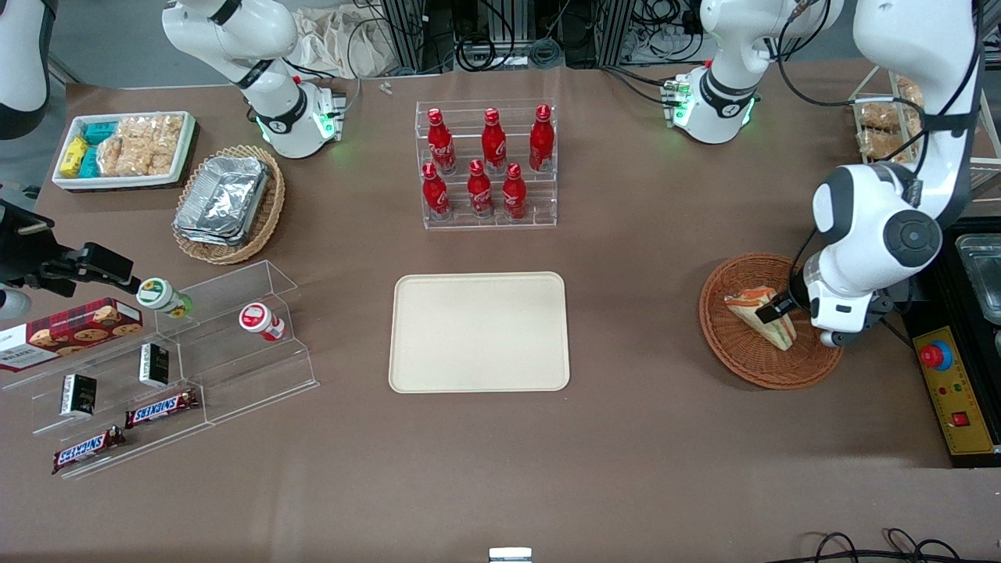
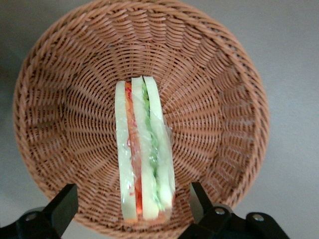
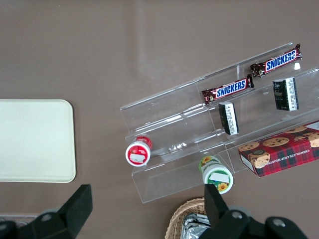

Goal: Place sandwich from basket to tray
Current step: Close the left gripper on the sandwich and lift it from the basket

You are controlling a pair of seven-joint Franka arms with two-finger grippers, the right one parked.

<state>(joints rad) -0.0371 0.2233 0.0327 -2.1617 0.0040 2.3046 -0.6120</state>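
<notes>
The sandwich (image 2: 144,149) lies in the basket (image 2: 60,89), a triangular wedge in clear crinkled wrap that catches a little glare. From the wrist camera it shows its cut edge: three slices of white bread standing side by side, with an orange-red layer between one pair and a green leafy layer between the other. In the front view the sandwich (image 1: 762,317) shows a pale bread face with an orange streak along its upper edge, and it sits near the middle of the basket (image 1: 770,367).

The basket is round, shallow and reddish-brown, tightly woven, standing on the brown surface (image 1: 626,438) toward the working arm's end. The claw (image 1: 776,306) hangs directly over it, open, with one black finger (image 2: 62,209) on each side of the wedge and clear gaps between fingers and wrap; nothing is gripped.

The cream tray (image 1: 478,331) lies flat in the middle of the surface, well apart from the basket, with rounded corners and a low rim. Farther from the front camera than the tray stands a clear rack of red bottles (image 1: 485,164).
</notes>
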